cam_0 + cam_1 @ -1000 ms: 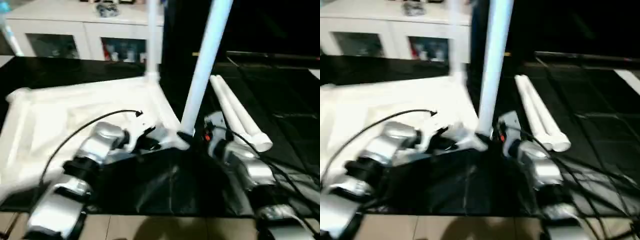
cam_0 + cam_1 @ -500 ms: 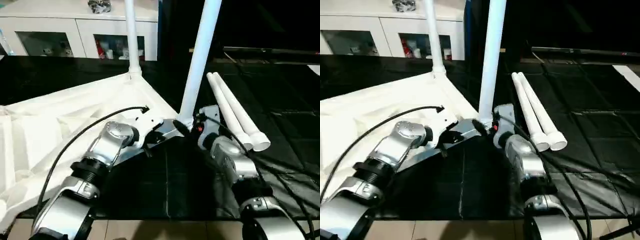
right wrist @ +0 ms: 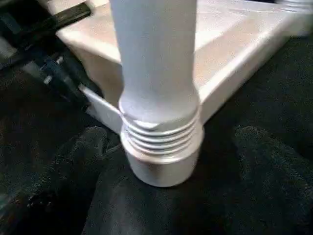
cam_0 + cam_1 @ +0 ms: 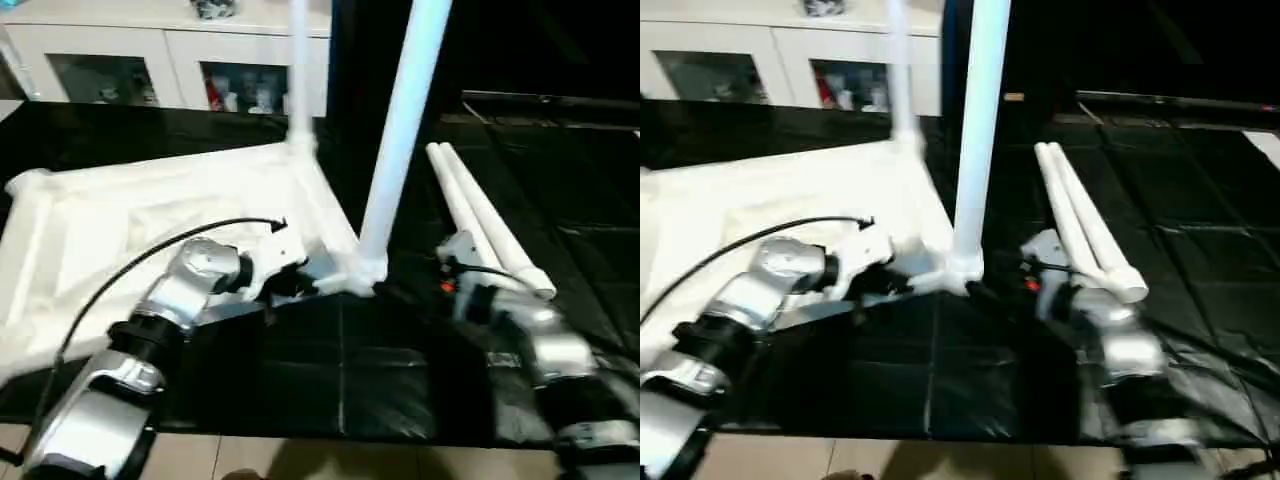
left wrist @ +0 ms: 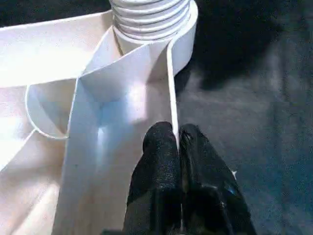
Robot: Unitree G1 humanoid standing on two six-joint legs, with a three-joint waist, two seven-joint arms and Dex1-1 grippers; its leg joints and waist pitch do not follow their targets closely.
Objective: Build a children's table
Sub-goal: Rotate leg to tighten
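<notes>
Children's table (image 4: 150, 215): white, lying upside down on the black mat (image 4: 400, 370), ribbed framed underside facing up. It occupies the left and centre of the head views. Two legs stand upright in its corner sockets: a far leg (image 4: 298, 70) and a near leg (image 4: 400, 130).

Left gripper (image 5: 176, 147): at the near corner of the table, fingers pressed together on the thin frame wall (image 5: 171, 83), pinching it just beside the socket of the near leg. Judged role: steadying the top while the leg is seated.

Near leg, lower end (image 3: 159, 132): its thread ridges show above the socket collar, so the leg appears not fully screwed home. This is a judgement only.

Right gripper (image 3: 161, 196): low on the mat beside the base of the near leg, fingers (image 3: 73, 166) spread wide to either side of the socket and clear of the leg, holding nothing.

Step in hand, judged: tightening the near leg. To do it well, the right fingers should close squarely on the round shaft above the threads, turn it about its own axis without leaning it, and the left pinch should hold the frame against the twist.

Loose legs (image 4: 485, 225): two, lying side by side on the mat just beyond the right gripper, close enough to be knocked.

Cabinet (image 4: 170, 70): white, glass-doored, at the back, well apart.

Cable (image 4: 150, 265): black, looping over the left forearm above the table's underside; could snag.
</notes>
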